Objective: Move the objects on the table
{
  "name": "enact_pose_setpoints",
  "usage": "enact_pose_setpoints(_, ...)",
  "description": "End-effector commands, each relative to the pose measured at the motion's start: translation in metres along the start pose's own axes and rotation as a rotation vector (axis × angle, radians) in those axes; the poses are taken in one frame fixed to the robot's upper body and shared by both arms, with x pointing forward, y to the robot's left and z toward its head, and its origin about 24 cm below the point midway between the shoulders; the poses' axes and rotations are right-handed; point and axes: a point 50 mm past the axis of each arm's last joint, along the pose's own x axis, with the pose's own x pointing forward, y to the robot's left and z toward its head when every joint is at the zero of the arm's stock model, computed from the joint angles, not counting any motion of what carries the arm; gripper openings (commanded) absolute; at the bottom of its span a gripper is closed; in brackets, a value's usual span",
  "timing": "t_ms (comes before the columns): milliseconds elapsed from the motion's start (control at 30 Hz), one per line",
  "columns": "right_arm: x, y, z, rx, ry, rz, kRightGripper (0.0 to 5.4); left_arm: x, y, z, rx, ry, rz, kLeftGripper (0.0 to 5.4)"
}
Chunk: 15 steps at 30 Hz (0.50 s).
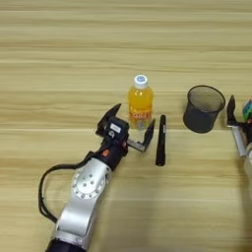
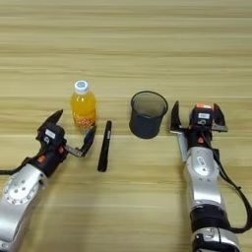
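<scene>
Pen cup sits empty between two open grippers

The mesh pen cup (image 2: 148, 114) holds nothing. The left gripper (image 1: 129, 128) gapes wide, empty, just before the juice bottle (image 1: 140, 102); a black marker (image 1: 160, 140) lies beside it. The right gripper (image 2: 196, 118) is spread around the puzzle cube (image 2: 203, 107) on the table (image 2: 147, 44)

The wooden table (image 2: 126, 44) carries a juice bottle (image 2: 83, 109), black marker (image 2: 104, 146) and mesh cup (image 2: 148, 114).

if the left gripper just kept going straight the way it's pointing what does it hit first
Probably the orange-juice bottle. The open left gripper points up the table with the bottle just ahead, near its right finger; depth is hard to judge, so that finger might only clip it.
</scene>
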Motion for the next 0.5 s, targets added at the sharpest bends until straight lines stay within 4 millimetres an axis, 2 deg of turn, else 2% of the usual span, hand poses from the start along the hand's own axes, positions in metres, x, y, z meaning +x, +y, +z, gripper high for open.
enact_pose_setpoints(33, 0.003, 0.005, 0.005, 0.005, -0.01, 0.0, 5.4, -0.012, -0.007, -0.005, -0.009, 0.041, -0.029, 5.37)
enact_pose_setpoints(267, 0.004, 0.008, 0.006, 0.006, -0.011, -0.001, 5.4, -0.033, -0.032, -0.017, -0.044, 0.11, -0.104, 5.37)
enact_pose_setpoints(500, 0.005, 0.01, 0.007, 0.008, -0.011, -0.002, 5.4, -0.041, -0.048, -0.02, -0.064, 0.139, -0.157, 5.37)
